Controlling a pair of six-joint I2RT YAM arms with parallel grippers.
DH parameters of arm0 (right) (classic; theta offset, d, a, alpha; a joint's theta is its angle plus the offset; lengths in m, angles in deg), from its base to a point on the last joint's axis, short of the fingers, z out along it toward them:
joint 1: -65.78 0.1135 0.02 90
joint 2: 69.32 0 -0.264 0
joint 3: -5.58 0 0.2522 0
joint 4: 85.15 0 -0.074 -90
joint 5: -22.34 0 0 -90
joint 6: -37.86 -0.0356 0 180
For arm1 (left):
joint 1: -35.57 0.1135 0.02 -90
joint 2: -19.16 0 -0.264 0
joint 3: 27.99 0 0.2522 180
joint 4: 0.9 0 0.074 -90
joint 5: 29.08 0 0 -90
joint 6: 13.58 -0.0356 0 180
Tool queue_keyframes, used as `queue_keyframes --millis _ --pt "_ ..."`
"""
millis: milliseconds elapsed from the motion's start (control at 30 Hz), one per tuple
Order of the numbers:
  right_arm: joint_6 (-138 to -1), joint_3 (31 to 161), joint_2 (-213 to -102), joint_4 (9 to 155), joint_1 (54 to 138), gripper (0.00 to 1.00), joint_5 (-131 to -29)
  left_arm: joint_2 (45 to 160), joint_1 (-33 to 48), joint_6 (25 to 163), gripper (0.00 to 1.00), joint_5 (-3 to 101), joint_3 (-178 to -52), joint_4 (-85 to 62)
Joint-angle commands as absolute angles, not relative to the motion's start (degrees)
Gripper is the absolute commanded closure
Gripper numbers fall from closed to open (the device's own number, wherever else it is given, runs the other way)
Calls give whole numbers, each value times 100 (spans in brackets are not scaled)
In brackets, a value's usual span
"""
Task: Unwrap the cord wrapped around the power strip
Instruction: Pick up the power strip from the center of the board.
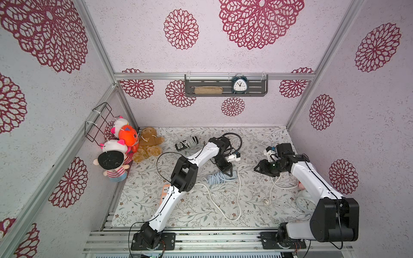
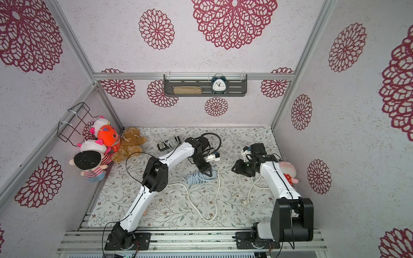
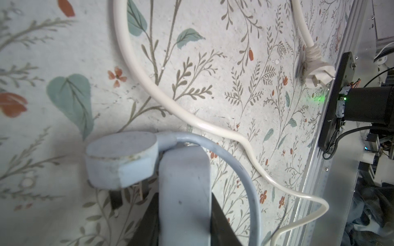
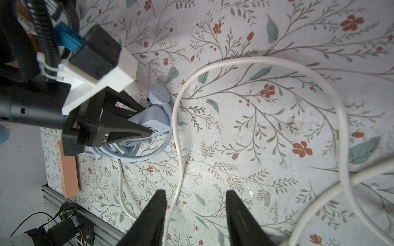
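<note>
**Idle right fingers (image 4: 236, 213), left fingers (image 4: 142, 130) clamped on one blue power strip (image 4: 154, 120)**

Both right fingers hover half apart above the floral surface (image 4: 255, 138), holding nothing; one loose white cord (image 4: 255, 58) runs beneath. Mid-surface, the strip's blue cord (image 1: 214, 179) is coiled round it. Two other strips lie apart: one orange strip (image 1: 165, 189), one black strip (image 1: 182, 145).

We can read no text, brand or label anywhere. The alarm clock (image 1: 239, 85) (image 2: 219, 85) on the wall shelf (image 1: 259, 90) shows dial numerals, but they are too small for us to make out.
</note>
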State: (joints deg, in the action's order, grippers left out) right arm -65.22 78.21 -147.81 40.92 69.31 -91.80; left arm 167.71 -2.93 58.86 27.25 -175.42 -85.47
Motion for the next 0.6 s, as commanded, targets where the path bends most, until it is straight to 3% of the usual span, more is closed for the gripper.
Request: queue_keyframes --millis 0,100,400,567 --pt "-6503 7866 -14566 4126 6932 51 -9198 16915 -315 5879 88 2836 -17609 -8535" --pt "-6507 7969 -14625 4196 7060 51 -9212 16782 -180 6255 100 2733 -17598 -8326" --pt "-5700 8667 -15115 5066 7806 51 -9504 15368 1077 9247 100 1424 -16181 -5708" --pt "-5200 8838 -15384 5982 7856 51 -9910 14904 1550 10212 100 848 -15481 -5050"
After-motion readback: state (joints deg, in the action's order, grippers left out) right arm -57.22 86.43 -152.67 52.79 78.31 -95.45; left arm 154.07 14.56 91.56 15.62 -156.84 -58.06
